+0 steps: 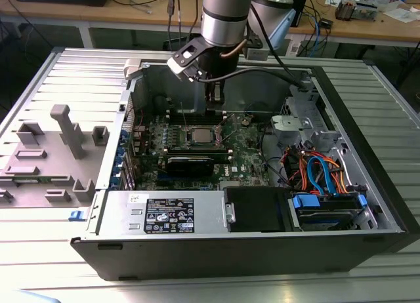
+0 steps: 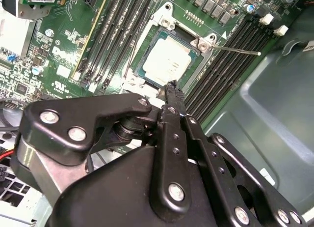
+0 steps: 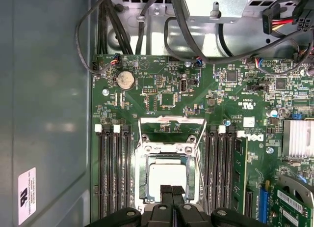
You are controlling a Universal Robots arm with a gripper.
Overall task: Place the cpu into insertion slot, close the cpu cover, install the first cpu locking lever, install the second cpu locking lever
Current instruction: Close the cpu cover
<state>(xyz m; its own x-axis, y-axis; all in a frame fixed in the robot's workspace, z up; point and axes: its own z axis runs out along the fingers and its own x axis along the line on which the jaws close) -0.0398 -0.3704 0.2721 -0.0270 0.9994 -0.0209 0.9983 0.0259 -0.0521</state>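
Black linkage bars of your gripper [image 2: 171, 89] lie closest to the lens in the second wrist view. The two fingers are pressed together into one narrow tip and pinch nothing. Judged from that posture, the tip is set up for pushing rather than for grasping. It hangs over the insertion slot [image 3: 143, 178], on the gripper's side of it, and looks to be clear of the board.

Beneath the tip you find the cpu [image 2: 167, 60], lying flat and square inside the slot with its pale metal top facing up, so the first step reads as done. Beyond the cpu, the cpu cover [image 3: 171, 120] appears to stand tilted up from the slot's edge away from the gripper, with green board showing through its open frame. Raised like this it leaves the chip bare, and closing reads as not yet done. A thin locking lever [image 2: 235, 51] juts out from one corner of the slot, unlatched as far as you can judge.

Long black memory slots [image 3: 113, 173] flank the slot on both sides, all on the green motherboard [image 3: 162, 97]. In the exterior view the computer case [image 1: 367, 152] lies on its side with the lid off, which turns the board upward toward the arm. It rests on a slatted metal table [image 1: 39, 73]. A grey fixture block [image 1: 65, 129] stands right beside the case at the exterior view's left.
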